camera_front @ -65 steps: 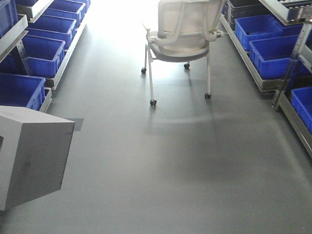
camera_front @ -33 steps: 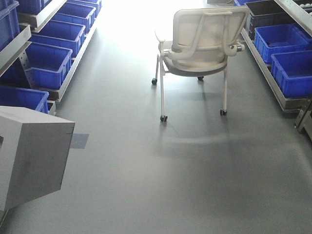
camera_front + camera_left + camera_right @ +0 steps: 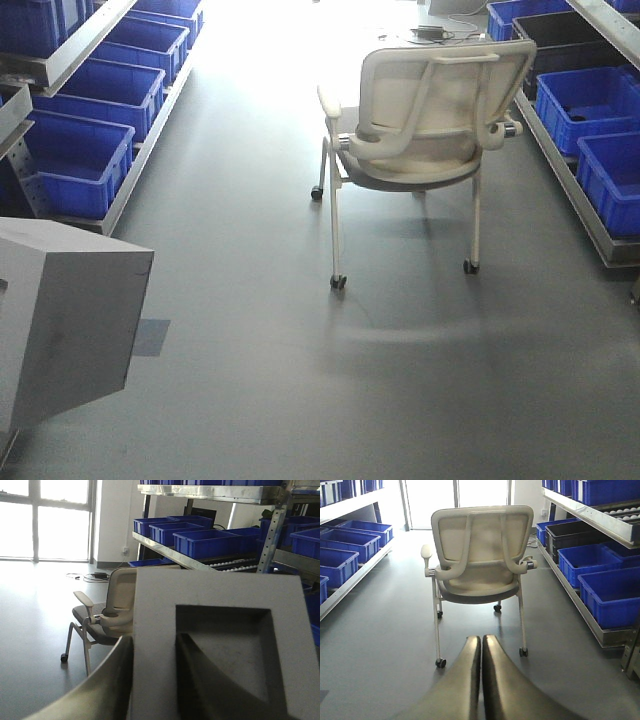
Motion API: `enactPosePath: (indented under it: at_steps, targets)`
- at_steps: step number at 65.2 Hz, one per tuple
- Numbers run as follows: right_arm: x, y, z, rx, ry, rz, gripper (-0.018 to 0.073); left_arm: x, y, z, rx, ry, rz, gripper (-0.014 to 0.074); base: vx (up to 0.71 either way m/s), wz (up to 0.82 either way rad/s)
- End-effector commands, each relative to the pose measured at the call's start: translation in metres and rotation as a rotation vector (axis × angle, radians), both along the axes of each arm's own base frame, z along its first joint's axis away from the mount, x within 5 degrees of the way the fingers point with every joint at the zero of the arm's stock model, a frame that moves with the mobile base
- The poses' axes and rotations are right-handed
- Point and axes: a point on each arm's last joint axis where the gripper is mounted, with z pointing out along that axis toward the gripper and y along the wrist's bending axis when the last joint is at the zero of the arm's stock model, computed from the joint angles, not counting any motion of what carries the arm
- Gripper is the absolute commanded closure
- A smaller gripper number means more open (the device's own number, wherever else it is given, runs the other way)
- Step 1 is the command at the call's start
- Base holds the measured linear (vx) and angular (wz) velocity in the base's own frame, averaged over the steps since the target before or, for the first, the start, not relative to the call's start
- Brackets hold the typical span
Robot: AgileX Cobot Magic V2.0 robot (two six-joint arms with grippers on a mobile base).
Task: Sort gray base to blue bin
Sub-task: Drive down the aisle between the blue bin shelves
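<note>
meanwhile the chair (image 3: 425, 110) has drawn nearer, so the robot is likely rolling up the aisle, not yet placing. the left gripper (image 3: 155, 640) clamps the gray base (image 3: 150, 610) by its recess wall, carried in the air, short of any blue bin (image 3: 70, 160); the right gripper (image 3: 481, 640) is clenched, empty.

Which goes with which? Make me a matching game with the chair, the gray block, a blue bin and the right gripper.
1 chair
2 base
3 bin
4 right gripper

a shut, empty
b on a shelf
c on the floor
d in the left gripper

Pairs: 1-c, 2-d, 3-b, 4-a.
</note>
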Motion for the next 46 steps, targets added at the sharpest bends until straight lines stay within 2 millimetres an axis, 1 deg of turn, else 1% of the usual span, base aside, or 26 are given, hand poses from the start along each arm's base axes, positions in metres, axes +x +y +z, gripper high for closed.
enactPosePath:
  at_steps: [1,12,23,46]
  targets:
    - [0.0008,-0.0002,0.0064,-0.018,-0.072,0.000,0.0564,-0.0016,0.0010,0.0196,-0.069,-0.113,0.001,0.0559,0.37,0.02]
    - [0.0008,-0.0002,0.0064,-0.018,-0.072,0.000,0.0564,-0.0016,0.0010,0.0196,-0.069,-0.113,0.001,0.0559,0.36,0.07]
    - [0.0008,-0.0002,0.0064,-0.018,-0.072,0.000,0.0564,-0.0016,0.0010,0.0196,-0.069,-0.113,0.001,0.0559,0.33,0.24]
    - [0.0008,-0.0002,0.0064,-0.018,-0.072,0.000,0.0564,-0.0016,0.0010,0.0196,-0.069,-0.113,0.001,0.0559,0.30,0.50]
